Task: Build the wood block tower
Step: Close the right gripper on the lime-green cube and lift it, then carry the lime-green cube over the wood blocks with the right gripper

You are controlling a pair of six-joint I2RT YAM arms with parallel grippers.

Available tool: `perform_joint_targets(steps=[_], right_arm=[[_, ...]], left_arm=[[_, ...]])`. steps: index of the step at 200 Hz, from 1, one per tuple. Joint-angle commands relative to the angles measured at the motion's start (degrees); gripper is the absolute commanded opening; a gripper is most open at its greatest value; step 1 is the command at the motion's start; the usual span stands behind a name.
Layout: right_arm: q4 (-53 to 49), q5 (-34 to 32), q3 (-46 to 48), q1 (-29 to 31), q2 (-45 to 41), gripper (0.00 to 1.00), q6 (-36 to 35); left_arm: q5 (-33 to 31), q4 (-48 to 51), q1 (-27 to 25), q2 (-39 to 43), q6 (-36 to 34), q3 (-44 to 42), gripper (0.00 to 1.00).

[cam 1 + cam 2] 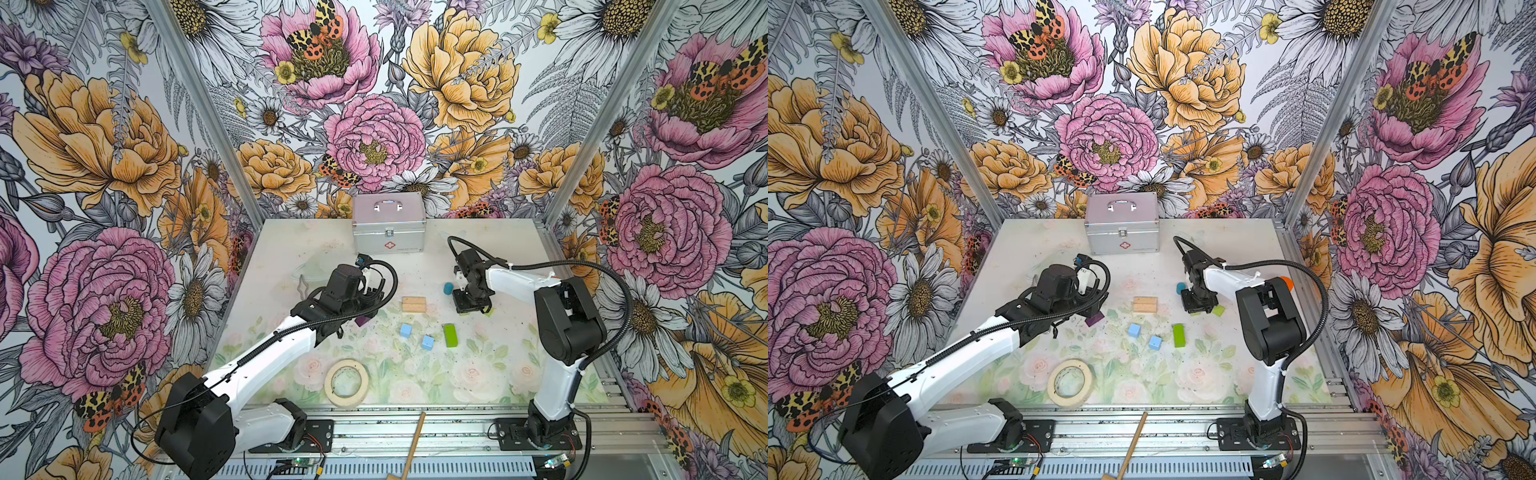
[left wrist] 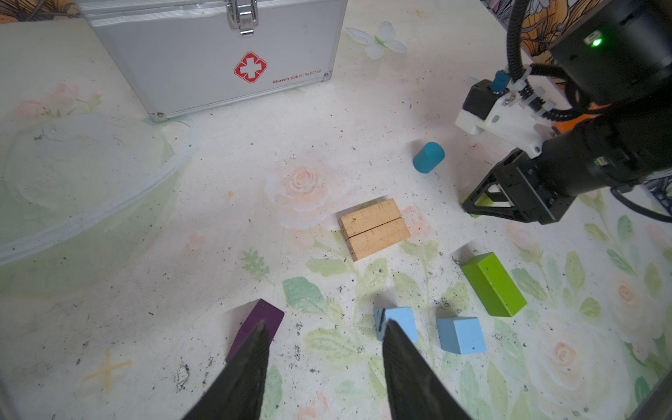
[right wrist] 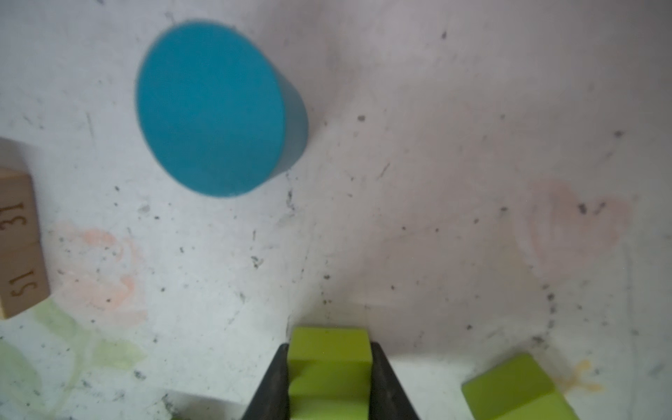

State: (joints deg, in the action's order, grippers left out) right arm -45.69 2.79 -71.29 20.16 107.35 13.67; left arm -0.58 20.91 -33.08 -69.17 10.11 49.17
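The right gripper (image 3: 329, 347) is clamped on a small green block (image 3: 329, 363) low over the desk (image 3: 472, 182), near the teal cylinder (image 3: 211, 109). The left gripper (image 2: 325, 327) hangs half open and empty near the purple block (image 2: 267, 314) and a blue cube (image 2: 400, 316). The two tan bars (image 2: 374, 229) lie touching, side by side. A long green block (image 2: 492, 283) lies apart from them.

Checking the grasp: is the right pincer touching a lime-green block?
Touching: in the right wrist view the right pincer presses both sides of the lime-green block.
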Motion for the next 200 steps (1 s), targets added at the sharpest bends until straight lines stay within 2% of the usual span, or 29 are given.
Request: perform_joint_targets(steps=[1, 26, 50, 96, 138, 200], right_arm=[[-3.8, -4.7, -1.7, 2.6, -5.9, 0.00, 5.8], [-8.6, -9.4, -6.2, 7.1, -8.6, 0.00, 9.7], [-9.7, -9.3, -9.6, 11.1, -8.8, 0.00, 14.7], [-9.8, -8.8, -18.7, 19.3, -0.3, 0.00, 22.2], [-10.1, -8.2, -27.4, 22.6, 8.6, 0.00, 25.2], [-10.3, -10.9, -28.2, 23.3, 11.6, 0.00, 27.9]], left_arm=[[0.9, -1.3, 0.5, 1.9, 0.4, -0.8, 0.52], [0.1, -1.5, 0.5, 2.9, 0.5, -1.3, 0.52], [-1.0, -1.9, 0.6, 4.3, 0.8, -2.0, 0.52], [-1.7, -2.4, 0.5, 6.1, 1.1, -2.9, 0.51], [-2.6, -2.5, 0.5, 7.1, 1.1, -3.4, 0.51], [-2.2, -2.7, 0.4, 7.1, 1.1, -3.5, 0.51]])
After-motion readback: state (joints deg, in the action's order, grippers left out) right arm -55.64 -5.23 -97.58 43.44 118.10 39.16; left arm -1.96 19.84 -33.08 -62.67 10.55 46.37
